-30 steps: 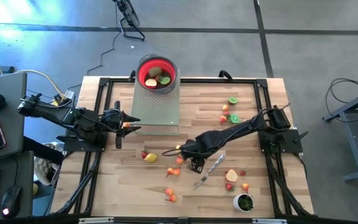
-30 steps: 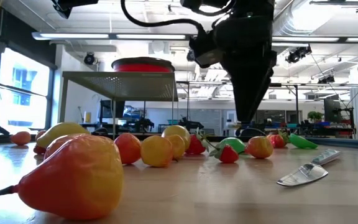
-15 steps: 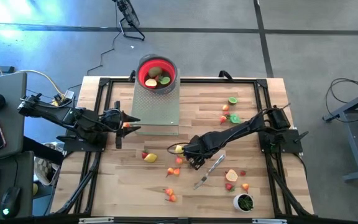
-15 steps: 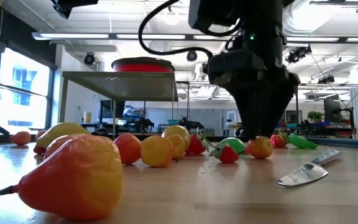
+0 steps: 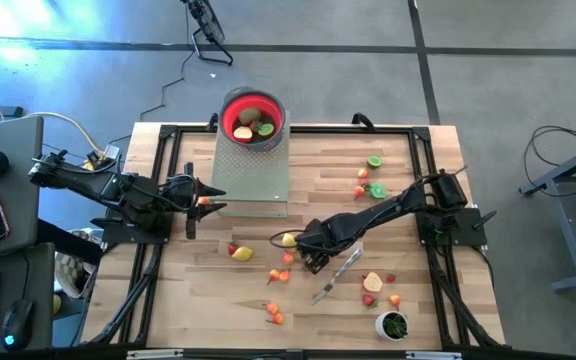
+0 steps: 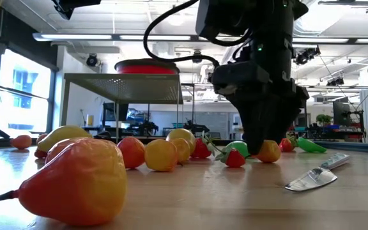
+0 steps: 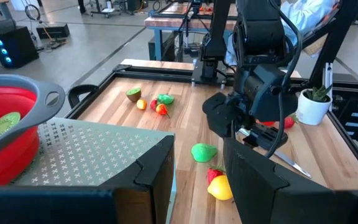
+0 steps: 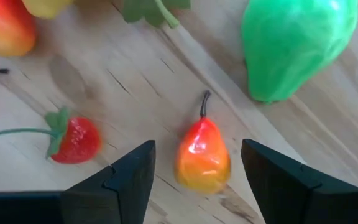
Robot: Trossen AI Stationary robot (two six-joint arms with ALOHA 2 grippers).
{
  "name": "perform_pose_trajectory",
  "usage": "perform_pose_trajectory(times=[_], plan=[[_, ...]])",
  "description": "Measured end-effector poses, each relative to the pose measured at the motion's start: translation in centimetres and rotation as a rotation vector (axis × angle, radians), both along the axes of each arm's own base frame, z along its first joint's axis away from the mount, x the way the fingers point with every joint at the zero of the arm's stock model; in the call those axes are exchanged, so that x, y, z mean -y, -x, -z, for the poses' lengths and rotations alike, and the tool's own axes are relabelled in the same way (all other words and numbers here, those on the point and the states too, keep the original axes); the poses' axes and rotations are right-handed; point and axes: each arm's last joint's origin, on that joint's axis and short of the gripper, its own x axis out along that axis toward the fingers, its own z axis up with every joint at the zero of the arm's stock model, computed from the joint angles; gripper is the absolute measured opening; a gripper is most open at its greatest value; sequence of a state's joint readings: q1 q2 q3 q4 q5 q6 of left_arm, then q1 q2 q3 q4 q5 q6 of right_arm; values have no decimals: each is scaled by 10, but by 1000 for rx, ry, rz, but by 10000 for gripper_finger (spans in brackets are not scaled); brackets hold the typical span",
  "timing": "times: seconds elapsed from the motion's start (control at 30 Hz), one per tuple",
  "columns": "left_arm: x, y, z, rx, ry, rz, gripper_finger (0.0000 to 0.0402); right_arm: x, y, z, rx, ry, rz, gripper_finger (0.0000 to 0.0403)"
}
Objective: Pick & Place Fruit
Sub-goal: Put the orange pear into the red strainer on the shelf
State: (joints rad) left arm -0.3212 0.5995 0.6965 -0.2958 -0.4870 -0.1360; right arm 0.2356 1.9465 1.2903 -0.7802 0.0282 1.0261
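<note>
Small toy fruit pieces lie scattered on the wooden table (image 5: 408, 215). One of them is a red-orange pear (image 8: 202, 157), which lies on its side. My right gripper (image 8: 197, 147) points down over it, open, with one finger on each side of the pear and touching nothing. The high view shows this gripper (image 5: 313, 262) at mid-table, and in the low view its tips (image 6: 258, 148) stand close to the wood. My left gripper (image 5: 203, 200) waits open at the left, beside the grey perforated stand (image 5: 251, 170). The stand bears the red bowl (image 5: 253, 117), which has fruit in it.
A green fruit (image 8: 297, 43) and a strawberry (image 8: 74, 140) lie close around the pear. A silver knife (image 5: 340, 272) lies just right of my right gripper. A white cup (image 5: 393, 325) stands near the front right. More fruit lies at the far right (image 5: 370, 175) and the front (image 5: 274, 314).
My right gripper has sunk toward the table and rolled about the line it points along. In the low view its broad side now shows, where a narrow side showed before. Its tips have come down around the small pear. The fruit has stayed in place.
</note>
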Motion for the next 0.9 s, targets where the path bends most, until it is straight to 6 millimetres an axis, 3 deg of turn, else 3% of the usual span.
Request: perform_pose_trajectory(times=[0.9], plan=[[0,0,2,-20,-6,0,135,-8,2,3,-3,56,-56,231]])
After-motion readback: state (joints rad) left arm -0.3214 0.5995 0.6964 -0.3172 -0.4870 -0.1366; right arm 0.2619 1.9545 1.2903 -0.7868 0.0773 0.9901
